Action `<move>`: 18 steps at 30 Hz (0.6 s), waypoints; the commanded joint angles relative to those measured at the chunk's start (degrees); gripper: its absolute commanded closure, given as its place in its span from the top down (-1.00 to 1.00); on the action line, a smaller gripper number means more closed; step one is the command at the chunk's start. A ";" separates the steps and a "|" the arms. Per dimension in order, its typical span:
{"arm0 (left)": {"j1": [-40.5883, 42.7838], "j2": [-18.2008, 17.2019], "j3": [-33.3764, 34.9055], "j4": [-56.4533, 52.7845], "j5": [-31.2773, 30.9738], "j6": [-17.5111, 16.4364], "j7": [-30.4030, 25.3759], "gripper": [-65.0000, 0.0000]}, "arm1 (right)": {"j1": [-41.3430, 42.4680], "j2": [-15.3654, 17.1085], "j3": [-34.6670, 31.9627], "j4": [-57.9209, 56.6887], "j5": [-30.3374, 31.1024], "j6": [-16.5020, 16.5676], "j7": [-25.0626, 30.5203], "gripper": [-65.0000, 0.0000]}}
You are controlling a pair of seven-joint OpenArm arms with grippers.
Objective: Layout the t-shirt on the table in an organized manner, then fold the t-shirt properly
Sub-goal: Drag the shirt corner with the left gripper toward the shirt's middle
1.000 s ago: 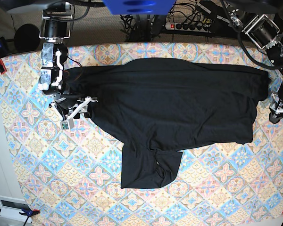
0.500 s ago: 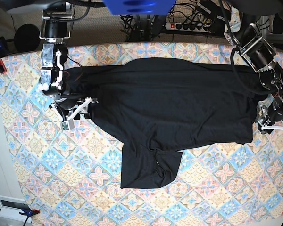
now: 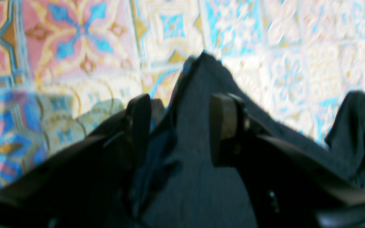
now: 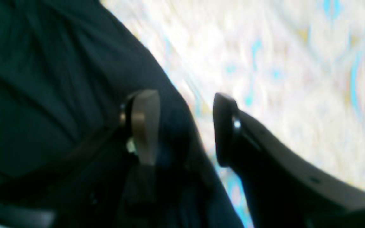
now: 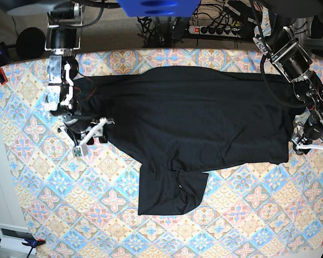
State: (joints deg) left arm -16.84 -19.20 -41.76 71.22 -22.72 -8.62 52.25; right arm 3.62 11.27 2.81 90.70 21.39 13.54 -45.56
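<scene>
We have the t-shirt (image 5: 199, 126) spread across the far half of the table (image 5: 37, 183), mostly flat, with one flap hanging toward the near edge and bunched where it meets the body.

Our left gripper (image 3: 177, 126) stands with its jaws part open, and a ridge of black cloth runs up between them; the view is blurred, so we cannot say the pads are pressing it, and we judge it not yet gripped. Our right gripper (image 4: 182, 126) is about half open at the shirt's opposite end, one finger over the fabric and the other over bare tablecloth, holding nothing.

The risks we see from here:
- If either side closes on too thin a pinch, the soft cloth may slip free once we pull.
- If one side grabs two layers, we could drag a crease through the body.
- Uneven pulls would skew the shirt and worsen that bunched flap.
</scene>
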 commanded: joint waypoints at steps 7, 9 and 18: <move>-1.66 -0.89 0.31 -0.67 3.07 -0.12 -3.33 -0.11 | 1.61 0.21 -0.48 0.87 0.55 0.31 1.03 -0.18; -2.90 -0.89 0.31 -3.31 3.60 -0.12 -5.79 -0.11 | 1.61 0.21 -0.48 0.43 0.55 0.31 1.03 -0.18; -8.35 -0.36 0.40 -17.46 9.23 -0.12 -14.93 -0.11 | 1.53 0.29 -0.48 0.51 0.55 0.31 1.03 -0.18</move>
State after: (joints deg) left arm -23.53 -18.85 -41.41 52.73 -13.15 -8.43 38.52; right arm 4.05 11.11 2.09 89.95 21.37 13.52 -45.84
